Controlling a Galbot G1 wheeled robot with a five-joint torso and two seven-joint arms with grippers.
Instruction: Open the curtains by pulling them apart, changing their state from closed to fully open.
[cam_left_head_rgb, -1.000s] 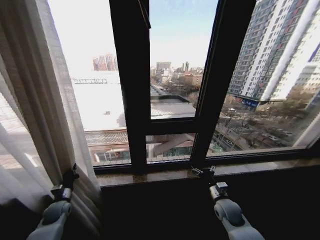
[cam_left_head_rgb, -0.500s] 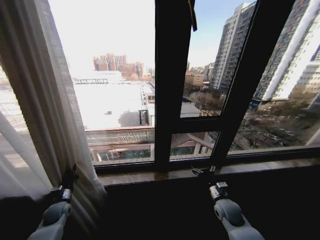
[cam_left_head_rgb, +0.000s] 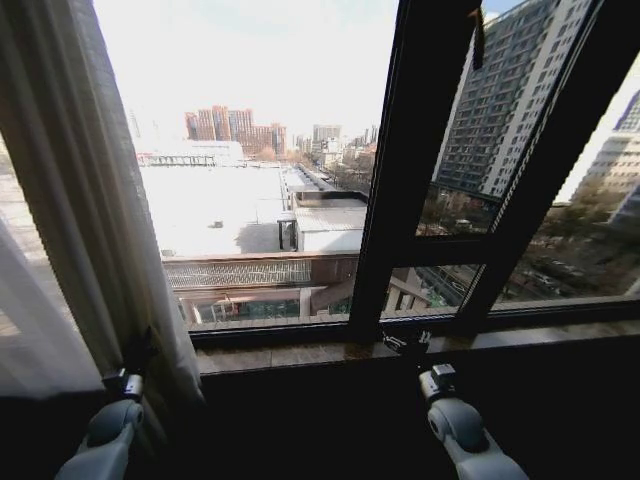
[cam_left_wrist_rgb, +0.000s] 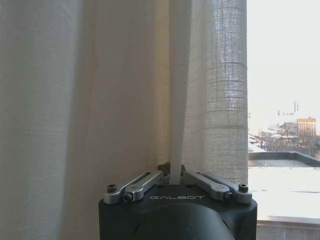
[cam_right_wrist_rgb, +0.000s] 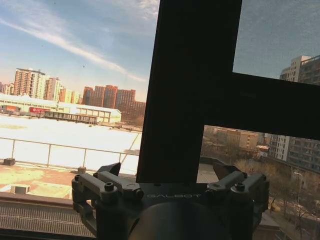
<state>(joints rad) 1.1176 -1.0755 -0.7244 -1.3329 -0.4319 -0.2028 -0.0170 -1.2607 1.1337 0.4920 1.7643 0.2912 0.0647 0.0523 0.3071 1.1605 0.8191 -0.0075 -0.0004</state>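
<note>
The curtains (cam_left_head_rgb: 85, 220) hang as a thicker beige-grey panel beside a sheer white one, bunched into thick pleats at the far left of the window. My left gripper (cam_left_head_rgb: 137, 353) sits low in those folds, just under sill height. In the left wrist view the left gripper (cam_left_wrist_rgb: 170, 172) is shut on a narrow vertical fold of the curtains (cam_left_wrist_rgb: 100, 100), which rises straight up from between the fingers. My right gripper (cam_left_head_rgb: 408, 343) hovers at the stone sill below the dark frame. Seen from the right wrist, the right gripper (cam_right_wrist_rgb: 169, 170) is open with nothing in it.
A thick dark window frame (cam_left_head_rgb: 400, 180) crosses the glass right of centre, with a second slanted bar (cam_left_head_rgb: 545, 170) farther right. The same frame (cam_right_wrist_rgb: 190, 90) stands close ahead of the right wrist. The stone sill (cam_left_head_rgb: 290, 354) runs along the bottom, a dark wall beneath it.
The dark window frame has shifted to the right in the head view, but the camera has not moved. Both arms keep their places in the picture, the left still on the curtain.
</note>
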